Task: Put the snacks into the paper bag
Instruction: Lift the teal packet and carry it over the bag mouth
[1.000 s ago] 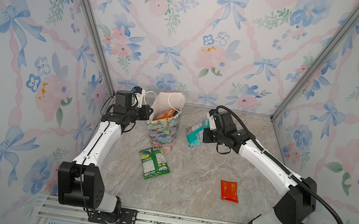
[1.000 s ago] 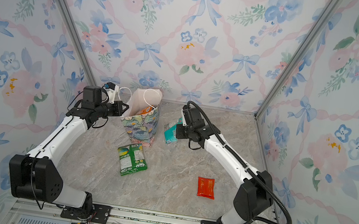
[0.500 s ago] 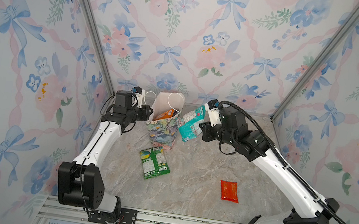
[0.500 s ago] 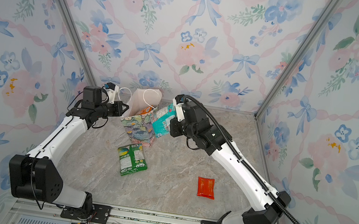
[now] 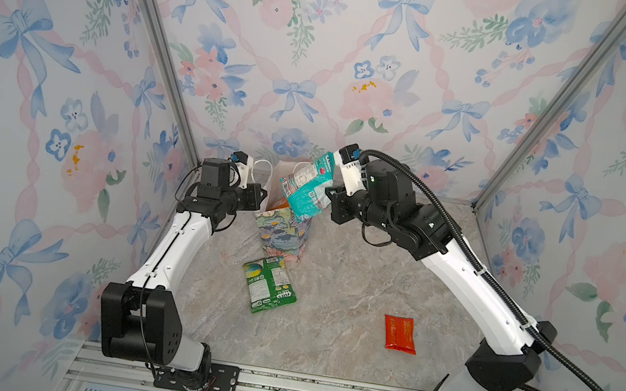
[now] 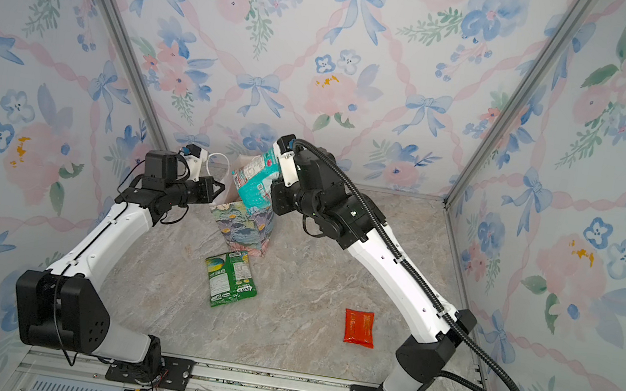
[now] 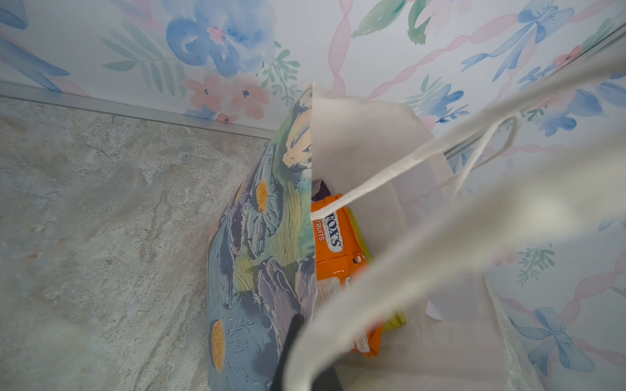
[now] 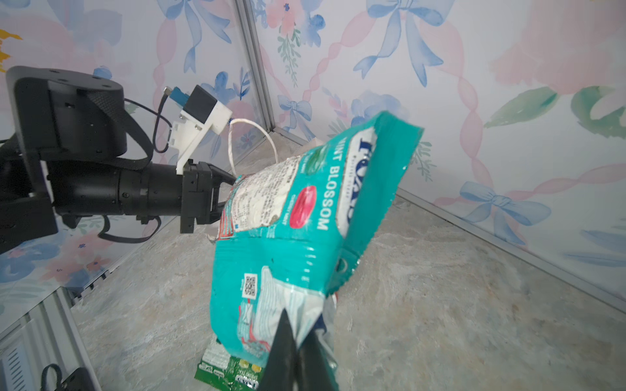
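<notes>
The floral paper bag (image 5: 282,234) (image 6: 250,227) (image 7: 267,237) stands at the back of the table, tilted, its mouth open. My left gripper (image 5: 260,202) (image 6: 219,190) (image 7: 306,359) is shut on the bag's near rim, by a white cord handle (image 7: 389,172). My right gripper (image 5: 328,198) (image 6: 273,192) (image 8: 298,342) is shut on a corner of a teal snack pouch (image 5: 306,189) (image 6: 256,182) (image 8: 288,237), which hangs just above the bag's mouth. An orange FOX'S pouch (image 7: 338,250) lies inside the bag. A green pouch (image 5: 268,284) (image 6: 231,279) and a red pouch (image 5: 400,333) (image 6: 359,327) lie on the table.
The floral back wall and a corner post stand close behind the bag. The green pouch lies just in front of the bag's base. A metal rail (image 5: 296,383) runs along the table's front edge between the two arm bases.
My right gripper has lifted the teal pouch from the table's right of the bag, up and leftward over the bag's mouth. The left arm and the bag have stayed put.
</notes>
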Robot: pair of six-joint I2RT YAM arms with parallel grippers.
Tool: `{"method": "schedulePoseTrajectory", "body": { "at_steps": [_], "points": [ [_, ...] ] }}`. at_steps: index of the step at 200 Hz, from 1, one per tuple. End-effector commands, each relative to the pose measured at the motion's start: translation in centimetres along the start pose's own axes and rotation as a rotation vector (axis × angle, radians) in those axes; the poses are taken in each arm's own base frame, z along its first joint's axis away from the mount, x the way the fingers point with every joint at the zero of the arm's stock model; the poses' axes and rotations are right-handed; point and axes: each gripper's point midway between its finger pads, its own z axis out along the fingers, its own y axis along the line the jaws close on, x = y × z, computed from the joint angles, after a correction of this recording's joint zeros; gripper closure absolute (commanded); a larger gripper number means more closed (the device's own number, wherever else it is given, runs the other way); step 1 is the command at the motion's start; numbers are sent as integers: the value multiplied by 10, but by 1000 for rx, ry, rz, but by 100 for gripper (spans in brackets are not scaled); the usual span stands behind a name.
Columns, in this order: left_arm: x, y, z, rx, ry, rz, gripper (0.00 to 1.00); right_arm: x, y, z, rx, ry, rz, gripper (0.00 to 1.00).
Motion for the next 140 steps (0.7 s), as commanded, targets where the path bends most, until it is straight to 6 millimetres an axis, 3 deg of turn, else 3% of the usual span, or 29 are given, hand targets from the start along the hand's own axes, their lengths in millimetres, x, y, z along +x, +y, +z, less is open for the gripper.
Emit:
{"method": "schedulePoseTrajectory", "body": {
  "at_steps": [1, 57, 140],
  "points": [
    [-6, -5, -3, 23, -15, 28, 100, -29, -6, 3, 43, -71, -41, 100],
    [-6, -5, -3, 27, -15, 27, 100, -77, -23, 19, 66, -187, -53, 100],
    [-5, -5, -2, 28, -12, 25, 100, -109, -76, 61, 142, -341, 17, 100]
  ]
}}
